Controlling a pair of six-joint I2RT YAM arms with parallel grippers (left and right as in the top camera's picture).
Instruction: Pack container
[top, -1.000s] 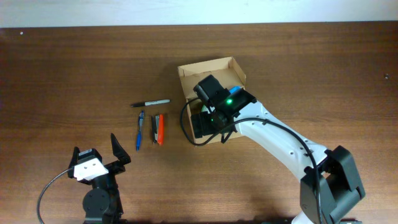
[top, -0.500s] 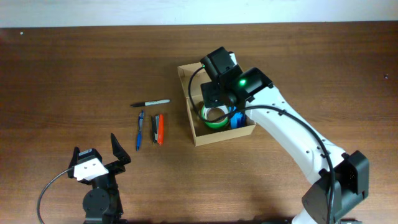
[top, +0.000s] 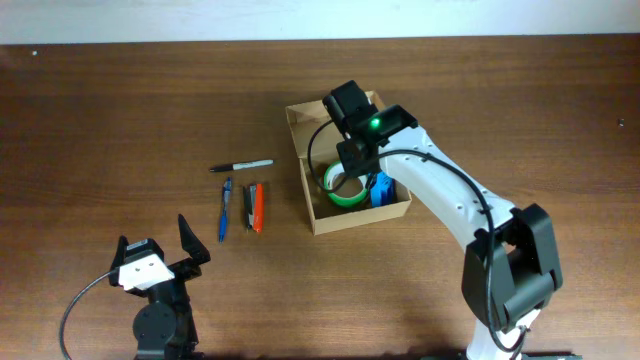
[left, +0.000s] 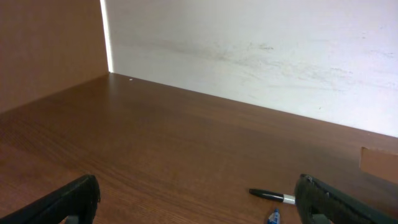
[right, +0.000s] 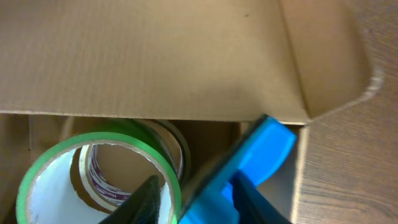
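Note:
The container (top: 311, 196) is an open tan cardboard box at mid-table, and its flap (right: 155, 62) fills the top of the right wrist view. Inside it lie a green tape roll (top: 343, 190) (right: 93, 168) and a blue case (top: 384, 190) (right: 261, 152). My right gripper (top: 357, 165) (right: 199, 202) reaches down into the box. Its fingers straddle the tilted blue case, with the tape's rim against the left finger. Whether they press on the case is unclear. My left gripper (top: 156, 262) (left: 199, 205) stands open at the front left, holding nothing.
Left of the box lie a black marker (top: 242, 166) (left: 270, 195), a blue pen (top: 225, 209) and an orange-and-black stapler (top: 257, 207). A pale wall runs behind the table's far edge.
The right arm has pulled back from over the box's front, uncovering the tape and blue case inside, and its jaws have narrowed. The left arm has not moved.

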